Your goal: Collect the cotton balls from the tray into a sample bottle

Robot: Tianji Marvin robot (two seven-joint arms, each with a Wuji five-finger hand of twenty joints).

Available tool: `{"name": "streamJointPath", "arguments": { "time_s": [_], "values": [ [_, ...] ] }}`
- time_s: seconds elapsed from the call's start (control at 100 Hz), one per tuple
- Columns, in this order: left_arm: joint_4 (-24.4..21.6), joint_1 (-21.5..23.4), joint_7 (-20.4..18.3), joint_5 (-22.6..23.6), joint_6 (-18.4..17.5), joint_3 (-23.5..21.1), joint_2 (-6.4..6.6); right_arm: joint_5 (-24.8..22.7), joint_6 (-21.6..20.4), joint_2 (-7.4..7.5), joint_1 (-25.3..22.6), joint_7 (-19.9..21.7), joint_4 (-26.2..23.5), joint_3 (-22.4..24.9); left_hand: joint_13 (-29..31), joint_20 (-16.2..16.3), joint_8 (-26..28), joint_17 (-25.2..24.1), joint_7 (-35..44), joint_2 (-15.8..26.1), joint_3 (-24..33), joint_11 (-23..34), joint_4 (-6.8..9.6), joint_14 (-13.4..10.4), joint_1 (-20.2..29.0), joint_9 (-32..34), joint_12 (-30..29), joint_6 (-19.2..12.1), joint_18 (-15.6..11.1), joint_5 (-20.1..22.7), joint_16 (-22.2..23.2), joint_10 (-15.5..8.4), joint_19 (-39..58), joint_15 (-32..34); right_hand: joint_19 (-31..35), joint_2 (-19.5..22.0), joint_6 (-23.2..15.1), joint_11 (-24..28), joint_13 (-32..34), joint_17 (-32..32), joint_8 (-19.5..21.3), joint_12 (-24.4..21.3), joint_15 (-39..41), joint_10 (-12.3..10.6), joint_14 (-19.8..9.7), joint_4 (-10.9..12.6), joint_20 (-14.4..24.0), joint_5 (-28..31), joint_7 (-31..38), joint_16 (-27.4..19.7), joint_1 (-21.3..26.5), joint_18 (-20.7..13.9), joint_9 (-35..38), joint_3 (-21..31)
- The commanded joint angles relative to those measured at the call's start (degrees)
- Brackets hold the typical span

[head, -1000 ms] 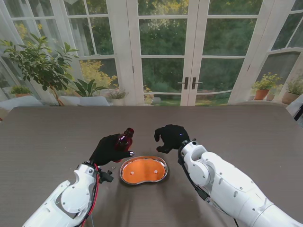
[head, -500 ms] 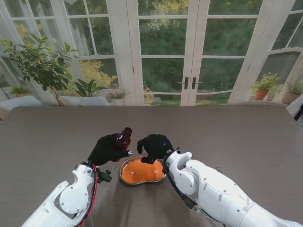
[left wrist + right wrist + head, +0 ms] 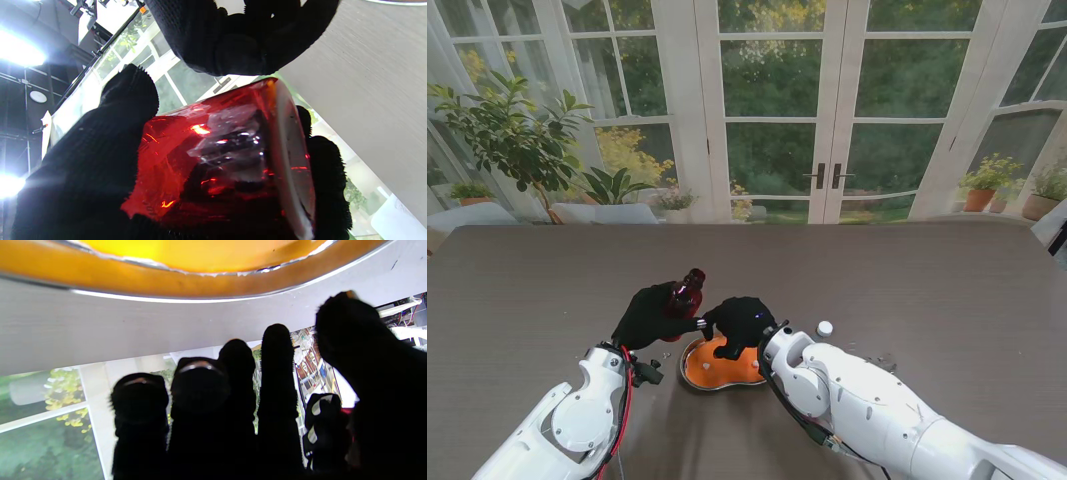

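Both hands are working close together. Left hand point(image 3: 655, 314) is gripping the red sample bottle point(image 3: 689, 291), tilted, just left of the orange tray point(image 3: 712, 372). Right hand point(image 3: 739, 322) is hanging directly over the tray, fingers point(image 3: 277, 380) extended and slightly spread, holding nothing visible. Cotton balls are visible in the tray. Judgement: the right hand is nearer, and the pick lies straight down.

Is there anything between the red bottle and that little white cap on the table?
Yes: in the stand view, the right hand hangs over the orange tray, between the bottle and the cap.
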Motion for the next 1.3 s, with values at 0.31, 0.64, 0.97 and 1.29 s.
{"name": "streamJointPath", "arguments": {
  "time_s": [0.31,0.64,0.97,1.29],
  "values": [
    [-0.3,0.0,-1.0,-0.3,0.1,0.2,-0.17,-1.2,-0.1,-1.87,1.5,0.5,2.2,-3.9,0.2,0.6,1.7,-2.6,8.7,12.1,8.1,0.5,0.71,1.1,10.5,3.5,-0.7,-12.2,-1.1,4.8,0.9,-5.2,-1.5,1.1,2.6,0.7,-1.2,0.1,2.1,0.7,-1.6,-0.3,1.4,-1.3,-1.4,3.9,-0.3,0.2,-1.7,0.6,-2.6,0.9,0.6,2.4],
    [-0.2,-0.1,-1.1,-0.5,-0.1,0.3,-0.19,-2.1,0.8,-2.11,2.7,1.9,3.1,-6.2,0.2,0.6,1.7,-2.6,8.7,12.2,8.1,0.5,0.66,1.2,10.4,3.4,-0.8,-12.3,-1.0,4.8,0.9,-5.2,-1.5,1.2,2.7,1.1,-0.7,0.1,2.1,0.5,-1.7,-0.6,1.6,-1.4,-1.9,4.2,-0.2,0.5,-2.2,0.7,-2.4,0.4,0.3,1.8],
    [-0.3,0.0,-1.1,-0.5,0.0,0.3,-0.19,-3.3,1.3,-3.45,3.7,0.3,5.4,-8.8,0.1,0.6,1.7,-2.6,8.6,12.2,8.0,0.5,0.66,1.3,10.4,3.4,-1.1,-12.1,-1.0,4.8,0.9,-5.0,-1.6,1.2,2.8,-0.3,-0.2,0.2,2.1,0.8,-1.8,-0.6,2.3,-1.6,-2.4,4.0,-0.3,0.5,-2.6,1.0,-2.6,0.4,0.3,1.9],
    [-0.3,0.0,-1.2,-0.7,0.0,0.5,-0.2,-4.1,1.0,-3.77,4.3,-0.2,6.8,-10.3,0.2,0.6,1.7,-2.6,8.5,12.3,8.0,0.6,0.64,1.4,10.4,3.5,-1.2,-12.0,-0.9,4.9,0.9,-5.0,-1.6,1.2,2.8,-1.2,-0.1,0.1,2.1,0.8,-1.9,-0.6,2.4,-1.6,-2.4,3.9,-0.3,0.9,-2.7,1.0,-2.8,0.4,0.2,2.1]
  ]
}}
